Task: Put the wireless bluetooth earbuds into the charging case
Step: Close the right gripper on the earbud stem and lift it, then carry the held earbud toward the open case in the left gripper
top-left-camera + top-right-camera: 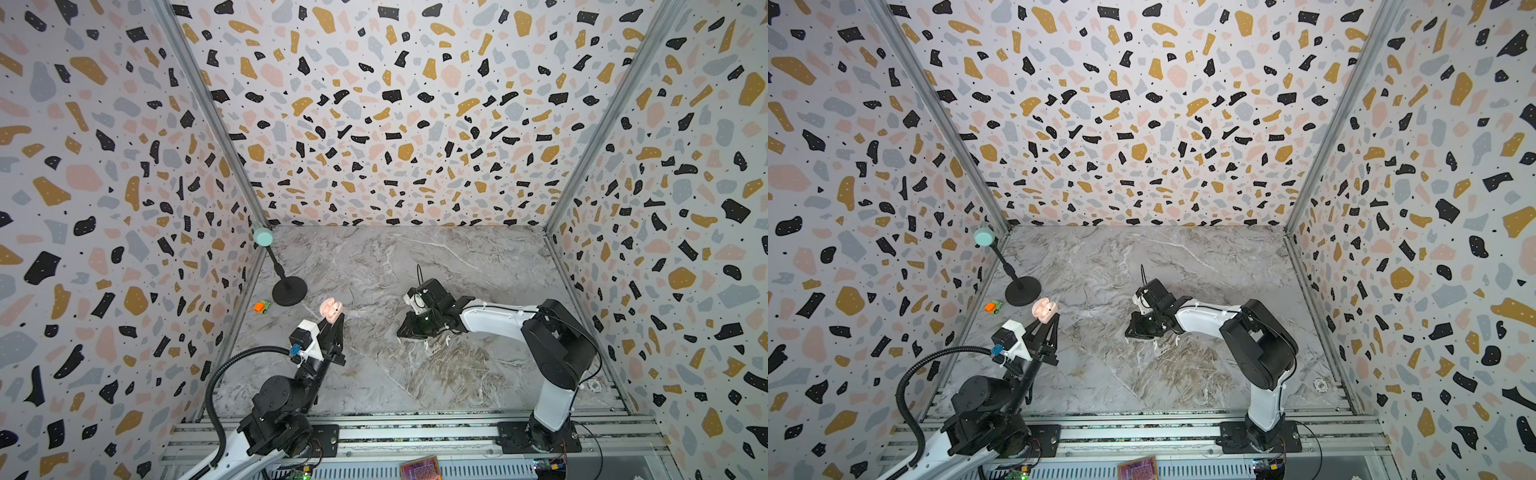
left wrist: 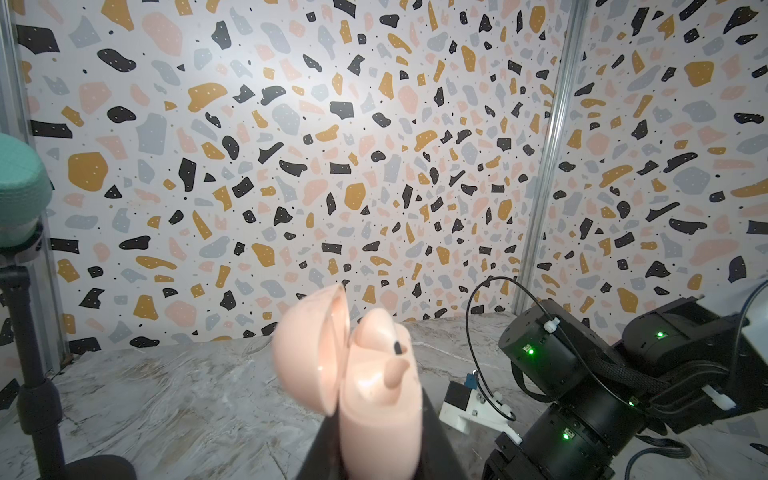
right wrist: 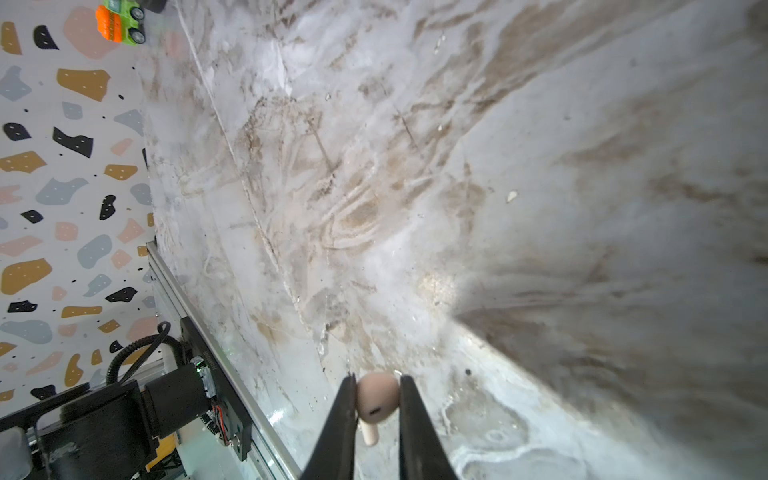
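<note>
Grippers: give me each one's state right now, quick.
Left gripper: shut on the pink charging case, whose lid is open.
Right gripper: shut on a pale pink earbud.

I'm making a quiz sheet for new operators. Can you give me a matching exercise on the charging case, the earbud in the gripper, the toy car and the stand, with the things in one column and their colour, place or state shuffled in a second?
Things
1. charging case
2. earbud
3. toy car
4. stand

Descriptions
A. black round base on the table, teal head on top
B. pinched in the right gripper
C. lid open, held by the left gripper
D. orange and green, lying on the table

Pairs: 1-C, 2-B, 3-D, 4-A
</note>
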### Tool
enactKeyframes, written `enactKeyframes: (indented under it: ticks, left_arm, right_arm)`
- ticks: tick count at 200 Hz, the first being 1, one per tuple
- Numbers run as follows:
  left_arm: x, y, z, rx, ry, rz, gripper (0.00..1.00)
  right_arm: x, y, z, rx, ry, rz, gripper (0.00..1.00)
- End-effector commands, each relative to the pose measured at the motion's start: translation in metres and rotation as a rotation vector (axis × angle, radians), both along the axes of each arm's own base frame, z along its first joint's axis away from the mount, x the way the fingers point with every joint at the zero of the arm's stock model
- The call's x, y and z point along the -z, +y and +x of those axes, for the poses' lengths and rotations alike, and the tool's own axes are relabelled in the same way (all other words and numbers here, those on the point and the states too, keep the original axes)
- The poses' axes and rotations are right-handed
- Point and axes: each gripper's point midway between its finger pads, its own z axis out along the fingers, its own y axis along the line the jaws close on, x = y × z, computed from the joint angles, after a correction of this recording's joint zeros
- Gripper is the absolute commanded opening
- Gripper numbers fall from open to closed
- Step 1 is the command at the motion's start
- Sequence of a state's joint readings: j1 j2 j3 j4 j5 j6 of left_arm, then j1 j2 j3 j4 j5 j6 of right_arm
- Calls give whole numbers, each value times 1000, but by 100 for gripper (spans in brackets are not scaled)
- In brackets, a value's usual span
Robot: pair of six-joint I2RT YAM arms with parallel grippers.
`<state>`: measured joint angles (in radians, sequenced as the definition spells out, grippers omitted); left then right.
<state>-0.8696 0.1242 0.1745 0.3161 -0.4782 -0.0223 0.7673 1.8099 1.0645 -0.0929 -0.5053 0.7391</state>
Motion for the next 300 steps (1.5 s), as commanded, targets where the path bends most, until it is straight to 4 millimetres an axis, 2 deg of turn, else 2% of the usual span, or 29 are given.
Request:
enactKeyframes:
  ticks: [1,101,184,300]
  left_arm:
    - [-5,1,0,3,-21,-31,0]
    - [-3,-6,-1,35,-21,-15,0]
    - [4,-33,-6,158,-15,45,0]
    - [18,-69,-9,320,60,102,0]
  right_arm:
    - [-28,3,2,-11,-50,71,18]
    - [-82,-1,-5,-41,-199,199,18]
    - [-134,-12,-12,-39,-339,294,18]
    - [-189,-28,-19,-14,-478,353,19]
